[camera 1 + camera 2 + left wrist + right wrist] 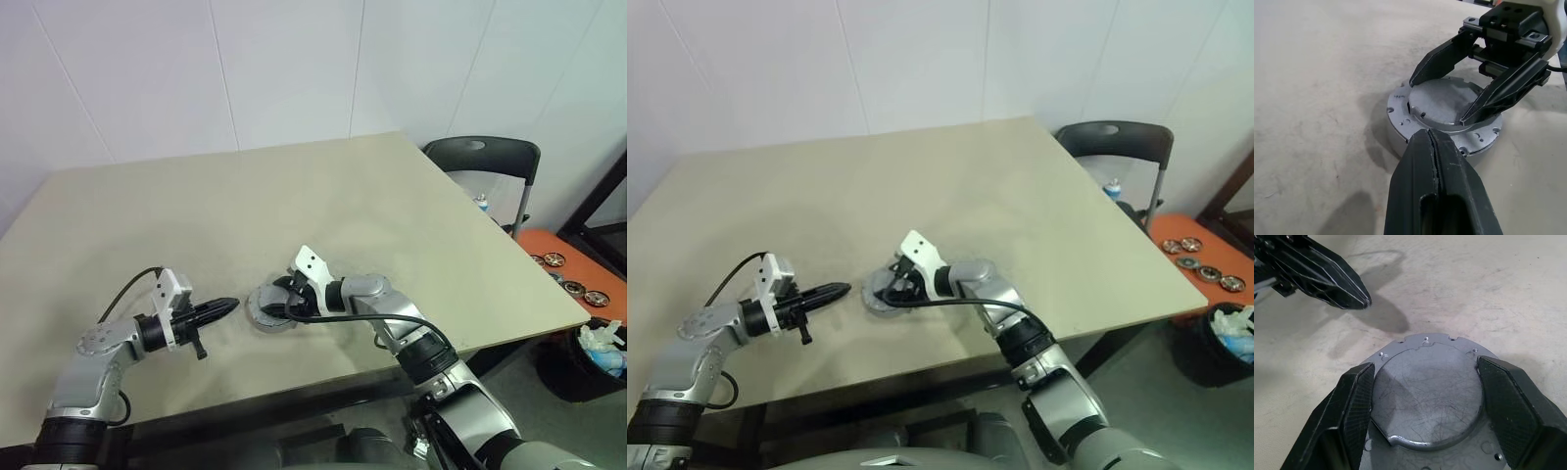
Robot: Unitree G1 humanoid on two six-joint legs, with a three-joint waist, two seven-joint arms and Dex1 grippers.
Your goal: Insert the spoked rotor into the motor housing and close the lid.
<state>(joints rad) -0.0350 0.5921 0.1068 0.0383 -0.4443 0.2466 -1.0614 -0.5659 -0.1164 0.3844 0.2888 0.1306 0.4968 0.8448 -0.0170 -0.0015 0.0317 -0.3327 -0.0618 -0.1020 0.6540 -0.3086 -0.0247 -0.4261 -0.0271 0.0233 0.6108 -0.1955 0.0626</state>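
No readable text, labels, brand marks, numbers or signs are found in any view.
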